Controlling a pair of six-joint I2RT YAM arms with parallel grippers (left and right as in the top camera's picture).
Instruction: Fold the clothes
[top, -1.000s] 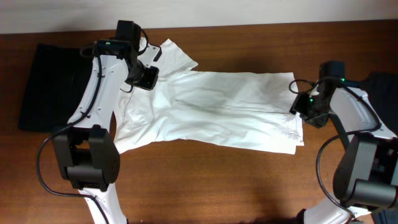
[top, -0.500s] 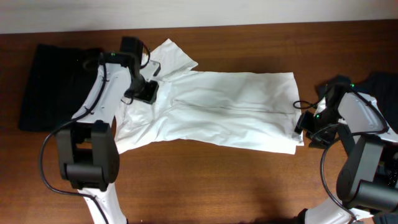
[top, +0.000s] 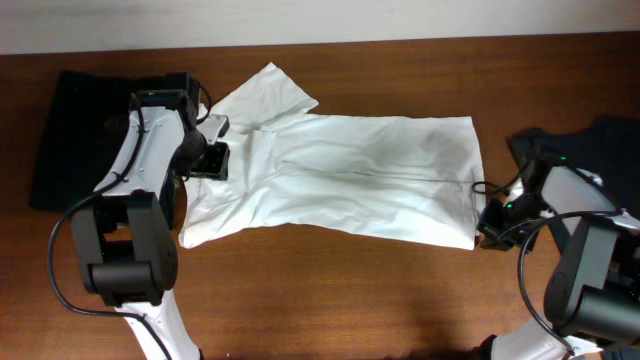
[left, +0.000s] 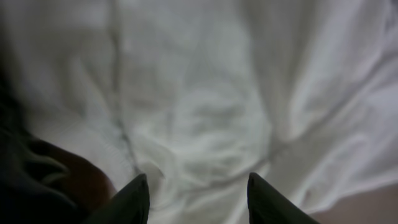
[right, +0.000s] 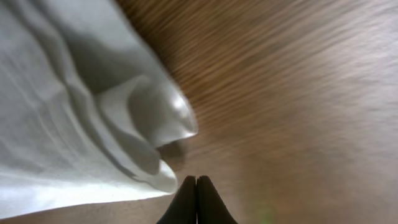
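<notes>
A large white T-shirt (top: 360, 170) lies spread and wrinkled across the middle of the table, collar end to the left. My left gripper (top: 210, 158) hovers over its left shoulder area. In the left wrist view that gripper (left: 198, 186) is open, with rumpled white cloth (left: 199, 93) below and nothing between the fingers. My right gripper (top: 490, 218) is low on the wood at the shirt's lower right corner. In the right wrist view it (right: 196, 182) is shut, fingertips pressed together, and the shirt's hem corner (right: 168, 177) lies just left of them, not pinched.
A black garment (top: 80, 130) lies at the table's left end, partly behind the left arm. A dark grey garment (top: 600, 140) lies at the far right. Bare brown wood (top: 350, 290) runs along the front edge.
The left gripper slid left and toward the front across the shirt and opened wider. The right gripper moved down the shirt's right hem to its lower corner and shut.
</notes>
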